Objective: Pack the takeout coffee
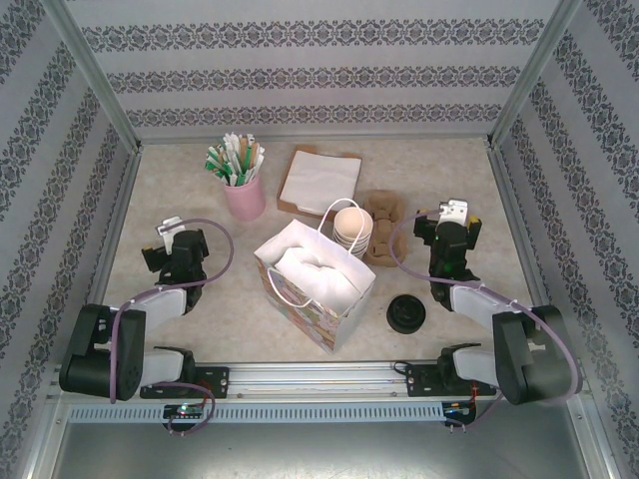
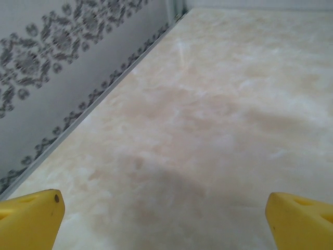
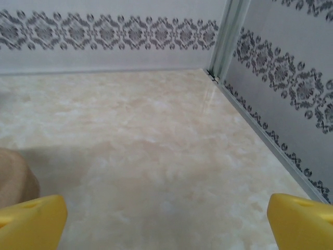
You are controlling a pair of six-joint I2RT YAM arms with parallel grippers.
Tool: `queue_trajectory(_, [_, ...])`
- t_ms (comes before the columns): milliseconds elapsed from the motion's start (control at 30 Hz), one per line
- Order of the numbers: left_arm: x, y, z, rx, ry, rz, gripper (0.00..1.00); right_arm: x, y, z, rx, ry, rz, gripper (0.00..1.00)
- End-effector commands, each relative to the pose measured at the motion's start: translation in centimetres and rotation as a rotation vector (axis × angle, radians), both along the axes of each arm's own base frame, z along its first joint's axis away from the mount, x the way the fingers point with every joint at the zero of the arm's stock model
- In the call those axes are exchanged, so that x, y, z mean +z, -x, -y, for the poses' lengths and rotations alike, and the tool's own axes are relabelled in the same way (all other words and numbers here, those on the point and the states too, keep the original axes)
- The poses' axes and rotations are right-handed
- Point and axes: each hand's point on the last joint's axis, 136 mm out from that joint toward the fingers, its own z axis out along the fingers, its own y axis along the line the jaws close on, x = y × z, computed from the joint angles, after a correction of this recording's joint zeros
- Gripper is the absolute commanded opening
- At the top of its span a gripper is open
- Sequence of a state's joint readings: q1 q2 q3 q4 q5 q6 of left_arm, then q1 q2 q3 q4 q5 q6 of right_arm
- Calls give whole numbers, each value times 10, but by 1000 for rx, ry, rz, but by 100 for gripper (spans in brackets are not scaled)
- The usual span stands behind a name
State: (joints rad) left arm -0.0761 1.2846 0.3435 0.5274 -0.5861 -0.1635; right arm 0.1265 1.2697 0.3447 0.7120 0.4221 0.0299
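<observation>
Beside the paper bag (image 1: 315, 284), left tool (image 1: 166, 230) and right tool (image 1: 451, 213) are gaping empty, any wide swing risking toppling it.

- Top external: high over the near edge, looks down on the whole counter (image 1: 180, 180).
- Left wrist: low, close to counter, faces along left wall (image 2: 52, 78).
- Right wrist: low, faces back-right corner (image 3: 214, 70).
- Shared: counter surface.
</observation>
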Motion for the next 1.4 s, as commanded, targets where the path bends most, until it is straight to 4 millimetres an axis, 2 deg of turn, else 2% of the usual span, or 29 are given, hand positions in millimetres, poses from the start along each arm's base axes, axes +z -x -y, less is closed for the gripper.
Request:
queue_trajectory(0, [20,-18,8,-86,14,124,100,-4,-1,-2,24,-25,37,98])
queue_trajectory(100, [22,-25,17,-160,42,182,100,-10,-9,-6,48,-9,24,98])
queue_trajectory(167, [21,-25,16,-163,51,213,100,-19,-12,-5,42,-14,29,98])
queue_trajectory(267, [17,-28,13,-170,47,284,100,-18,-15,-8,61,-17,22,98])
queue_trajectory(433, [13,-32,22,-230,65,255,100,-21,-18,-8,73,-28,14,98])
queue_trajectory(500, [8,-39,37,-328,70,229,100,-26,-17,-8,78,-31,-5,98])
queue_trajectory(567, [-2,-45,51,-414,76,197,100,-20,-25,-10,98,-45,3,98])
queue_trajectory(633, [-3,-49,49,-409,49,234,100,-31,-26,-14,134,-64,-22,98])
queue_trajectory(700, [-9,-46,42,-360,94,178,100,-21,-32,-10,112,-57,66,98])
queue_trajectory(767, [-7,-54,42,-371,77,195,100,-33,-26,-5,88,-79,-15,98])
queue_trajectory(833, [-13,-55,42,-364,99,139,100,-29,-28,-3,84,-77,35,98])
queue_trajectory(900, [-11,-61,44,-377,83,141,100,-31,-27,-3,83,-82,-4,98])
queue_trajectory(1200, [-12,-60,50,-414,85,141,100,-31,-27,-3,85,-79,0,98])
queue_trajectory(1367, [-14,-66,53,-427,90,108,100,-31,-28,-4,89,-75,1,98])
